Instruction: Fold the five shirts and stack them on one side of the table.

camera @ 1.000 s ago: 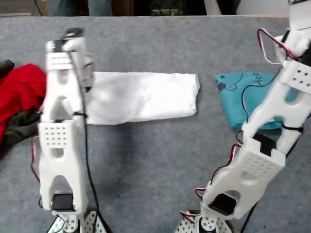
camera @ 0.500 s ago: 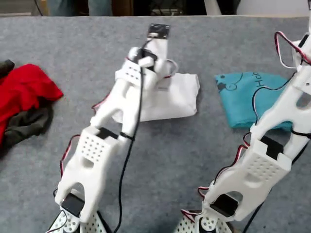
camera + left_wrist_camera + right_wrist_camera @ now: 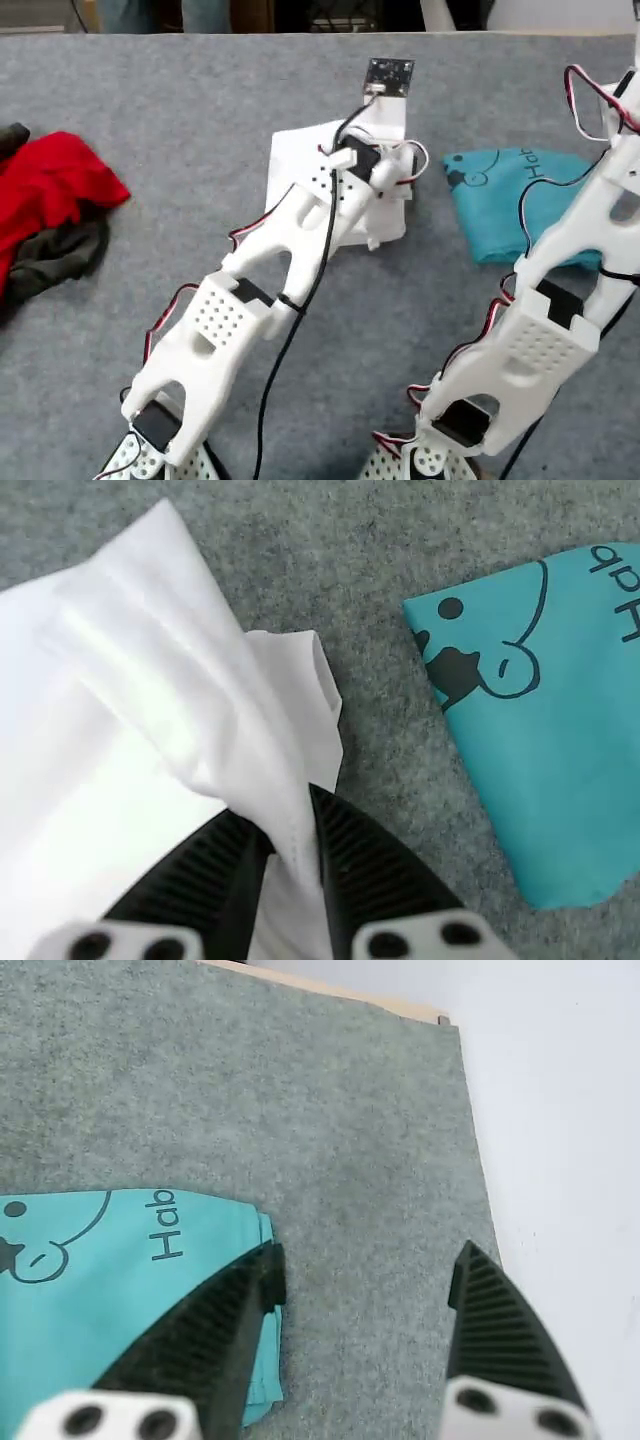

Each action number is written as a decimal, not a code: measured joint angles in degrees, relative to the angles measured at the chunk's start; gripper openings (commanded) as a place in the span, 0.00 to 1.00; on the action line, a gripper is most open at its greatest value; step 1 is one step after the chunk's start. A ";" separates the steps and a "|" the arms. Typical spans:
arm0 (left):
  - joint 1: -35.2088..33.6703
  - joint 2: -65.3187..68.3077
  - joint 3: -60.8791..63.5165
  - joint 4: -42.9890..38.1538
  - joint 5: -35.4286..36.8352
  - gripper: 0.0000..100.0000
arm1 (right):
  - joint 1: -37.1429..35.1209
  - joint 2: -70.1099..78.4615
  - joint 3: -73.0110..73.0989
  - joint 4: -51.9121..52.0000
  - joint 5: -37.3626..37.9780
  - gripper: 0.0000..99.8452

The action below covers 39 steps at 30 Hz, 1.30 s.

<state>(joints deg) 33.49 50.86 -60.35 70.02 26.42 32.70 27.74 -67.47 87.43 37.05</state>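
Observation:
A white shirt (image 3: 300,165) lies doubled over at the table's middle. My left gripper (image 3: 291,818) is shut on a bunched fold of the white shirt (image 3: 150,710), lifting it close to the shirt's right edge, and the left arm (image 3: 260,280) slants across the cloth. Just right of it rests a folded teal shirt (image 3: 492,205) with a dark print; the teal shirt (image 3: 560,720) lies flat. My right gripper (image 3: 360,1300) hangs open above the far right end of the teal shirt (image 3: 90,1280), holding nothing.
A crumpled red shirt (image 3: 50,185) and a dark shirt (image 3: 55,255) lie at the left edge. The right arm (image 3: 560,300) stands along the right side. The table's far right corner (image 3: 440,1020) is close to the right gripper. Bare grey felt (image 3: 400,330) spreads at the front.
My left arm swung from the white shirt's left end to its right end, carrying the cloth over itself, so the shirt is now about half as wide. The right arm barely shifted.

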 measured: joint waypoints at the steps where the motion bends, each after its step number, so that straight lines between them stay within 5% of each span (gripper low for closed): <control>1: 0.00 0.62 -0.53 -0.26 0.88 0.06 | 0.00 0.00 0.00 0.00 0.00 0.28; 8: 0.97 2.55 -7.30 2.81 1.67 0.20 | 0.00 0.00 0.00 0.00 0.00 0.28; 13: -2.55 2.55 -17.67 12.75 1.49 0.13 | -3.16 0.00 0.79 2.55 0.00 0.25; 17: -10.64 2.46 -27.25 19.96 -1.76 0.03 | -11.08 0.00 5.54 8.62 0.00 0.03; 21: -17.93 3.69 -28.13 24.09 -4.57 0.03 | -20.92 0.00 13.89 12.57 0.00 0.01; 31: -19.96 24.00 -21.63 8.35 -4.48 0.03 | -29.45 0.00 41.49 4.40 -6.07 0.01; 39: -21.01 26.73 -26.90 8.44 -0.26 0.03 | -28.13 1.93 56.35 -10.29 -6.15 0.01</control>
<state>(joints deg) 12.48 77.58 -87.25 78.46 26.15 4.57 29.67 -11.12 77.14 30.90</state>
